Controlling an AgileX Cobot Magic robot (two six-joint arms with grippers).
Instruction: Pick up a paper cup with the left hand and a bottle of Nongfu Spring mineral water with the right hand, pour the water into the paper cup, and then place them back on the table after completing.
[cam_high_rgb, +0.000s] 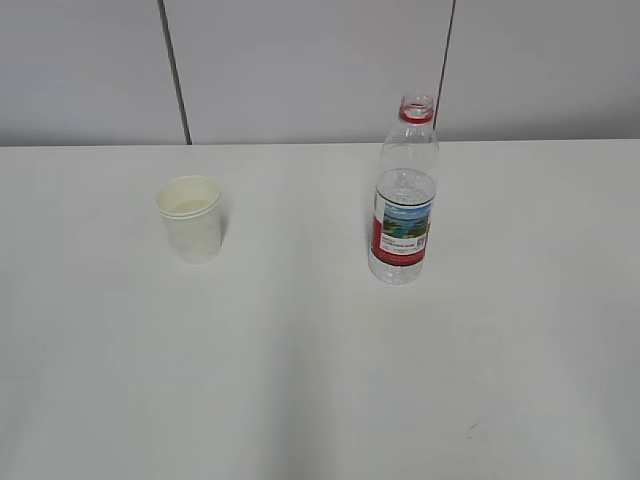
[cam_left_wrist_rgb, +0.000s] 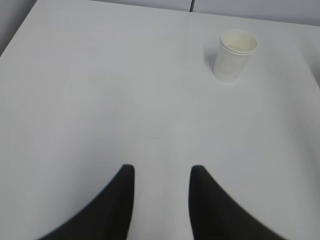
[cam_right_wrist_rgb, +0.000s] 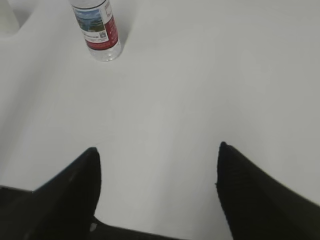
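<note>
A white paper cup (cam_high_rgb: 191, 218) stands upright on the white table (cam_high_rgb: 300, 380), left of centre; it also shows in the left wrist view (cam_left_wrist_rgb: 233, 54) at the upper right. A clear water bottle (cam_high_rgb: 403, 200) with a red and picture label and a red neck ring, uncapped, stands upright right of centre; its lower part shows in the right wrist view (cam_right_wrist_rgb: 97, 31). Water fills it to about the label's top. My left gripper (cam_left_wrist_rgb: 161, 170) is open and empty, well short of the cup. My right gripper (cam_right_wrist_rgb: 157, 149) is open and empty, well short of the bottle. Neither arm shows in the exterior view.
A pale panelled wall (cam_high_rgb: 300, 70) with two dark seams runs behind the table's far edge. A faint dark mark (cam_high_rgb: 473, 430) lies on the table at the front right. The table's left edge shows in the left wrist view (cam_left_wrist_rgb: 15, 30).
</note>
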